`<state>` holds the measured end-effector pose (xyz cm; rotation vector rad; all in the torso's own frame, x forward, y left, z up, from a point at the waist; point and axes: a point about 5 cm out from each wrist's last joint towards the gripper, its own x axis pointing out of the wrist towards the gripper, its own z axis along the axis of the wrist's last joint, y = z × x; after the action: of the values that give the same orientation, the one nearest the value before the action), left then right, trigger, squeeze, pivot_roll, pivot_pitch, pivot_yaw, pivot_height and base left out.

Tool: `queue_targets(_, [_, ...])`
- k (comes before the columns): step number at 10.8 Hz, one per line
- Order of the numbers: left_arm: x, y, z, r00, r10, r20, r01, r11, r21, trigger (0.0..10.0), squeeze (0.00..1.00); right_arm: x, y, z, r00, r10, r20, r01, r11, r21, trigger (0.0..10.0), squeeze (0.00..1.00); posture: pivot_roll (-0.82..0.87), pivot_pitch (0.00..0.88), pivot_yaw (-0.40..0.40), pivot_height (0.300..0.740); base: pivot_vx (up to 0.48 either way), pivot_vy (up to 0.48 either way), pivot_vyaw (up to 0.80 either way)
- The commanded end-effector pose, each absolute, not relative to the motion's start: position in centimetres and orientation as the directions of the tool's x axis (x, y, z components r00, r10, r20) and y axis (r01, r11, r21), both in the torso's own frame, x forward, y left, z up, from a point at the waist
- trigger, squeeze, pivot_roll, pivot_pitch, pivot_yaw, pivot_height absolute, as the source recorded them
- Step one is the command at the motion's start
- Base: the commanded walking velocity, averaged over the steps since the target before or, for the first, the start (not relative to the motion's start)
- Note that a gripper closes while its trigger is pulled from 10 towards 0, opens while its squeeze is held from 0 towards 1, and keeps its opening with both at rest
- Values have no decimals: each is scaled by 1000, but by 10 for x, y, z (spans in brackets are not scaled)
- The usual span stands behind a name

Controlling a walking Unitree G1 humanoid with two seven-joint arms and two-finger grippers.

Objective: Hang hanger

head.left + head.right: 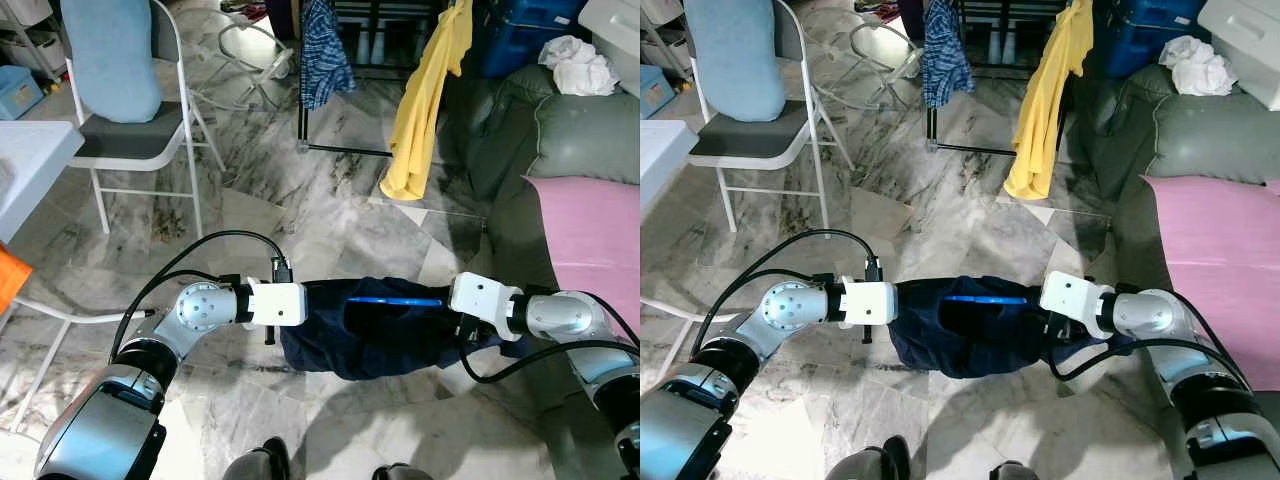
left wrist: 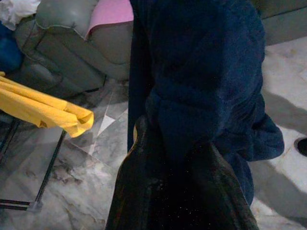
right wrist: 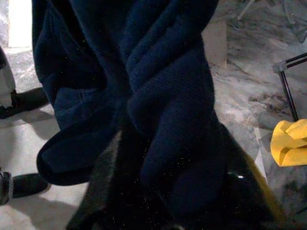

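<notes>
A dark navy garment (image 1: 380, 335) hangs bunched between my two grippers above the marble floor. The bar of a blue hanger (image 1: 395, 300) shows along its top edge. My left gripper (image 1: 312, 305) grips the garment's left end and my right gripper (image 1: 442, 305) its right end, both sunk into the cloth. In the left wrist view the black fingers (image 2: 139, 191) close on the navy cloth (image 2: 206, 72). The right wrist view likewise has fingers (image 3: 105, 182) pinching a thick fold (image 3: 172, 110). A black clothes rack (image 1: 345, 150) stands ahead, carrying a yellow shirt (image 1: 425, 95) and a blue checked shirt (image 1: 325, 50).
A folding chair (image 1: 130, 130) with a light blue cushion stands at the left beside a white table (image 1: 30, 150). A grey sofa (image 1: 560, 140) with a pink cloth (image 1: 590, 230) lines the right side. Open marble floor lies between me and the rack.
</notes>
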<state>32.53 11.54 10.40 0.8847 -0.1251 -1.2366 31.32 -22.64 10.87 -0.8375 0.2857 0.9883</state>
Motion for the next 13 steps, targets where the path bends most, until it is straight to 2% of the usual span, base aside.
queue_targets(1, [328,112,112,358,-867,-347,743,39,669,9961,0,311,-228,106,519,620,-588,-842,253,-477,0,0,-185,170,59,740,0,0,0])
queue_targets(5, [327,112,108,358,-861,-362,741,26,671,10000,0,306,-230,102,502,628,-595,-854,255,-453,0,0,-189,168,60,740,0,0,0])
queue_targets(10, [330,115,108,400,-844,-357,718,47,695,10000,0,302,-229,98,513,638,-574,-849,283,-446,0,0,-189,164,63,740,0,0,0])
queue_targets(11, [333,116,110,453,-838,-304,713,136,687,10000,1000,303,-228,95,550,627,-552,-828,323,-458,0,0,-189,163,65,740,0,0,0])
queue_targets(12, [335,116,112,502,-830,-242,688,213,694,10000,1000,305,-226,90,599,601,-529,-797,381,-469,0,0,-190,163,66,740,0,0,0])
queue_targets(13, [335,115,113,520,-830,-205,674,250,695,10000,1000,306,-225,85,632,573,-521,-774,433,-462,0,0,-194,164,69,740,0,0,0])
